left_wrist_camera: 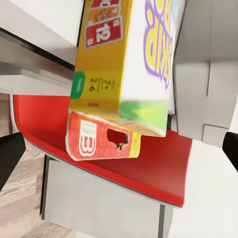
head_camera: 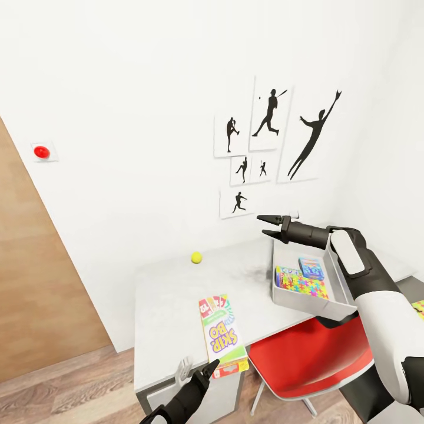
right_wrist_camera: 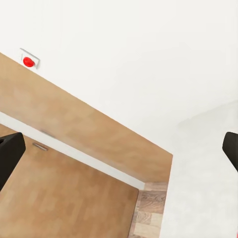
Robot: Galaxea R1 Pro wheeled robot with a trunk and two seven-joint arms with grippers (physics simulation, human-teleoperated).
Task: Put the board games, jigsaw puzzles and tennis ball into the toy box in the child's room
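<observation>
Risky: Skip-Bo box [head_camera: 222, 335] overhung table [head_camera: 165, 306] edge; my open left jaws could've knocked it off; right open too.

The right arm [head_camera: 377, 306] covered the far right corner of the toy box [head_camera: 335, 277] and part of the red chair [head_camera: 312, 359]. A colourful thing [head_camera: 419, 308] at the right edge of the head view was cut off, so I could not tell what it was. The print on the small box [head_camera: 310, 268] inside the toy box was too small to read. In the left wrist view the SKIP-BO box [left_wrist_camera: 134, 64] was cut by the top edge.
</observation>
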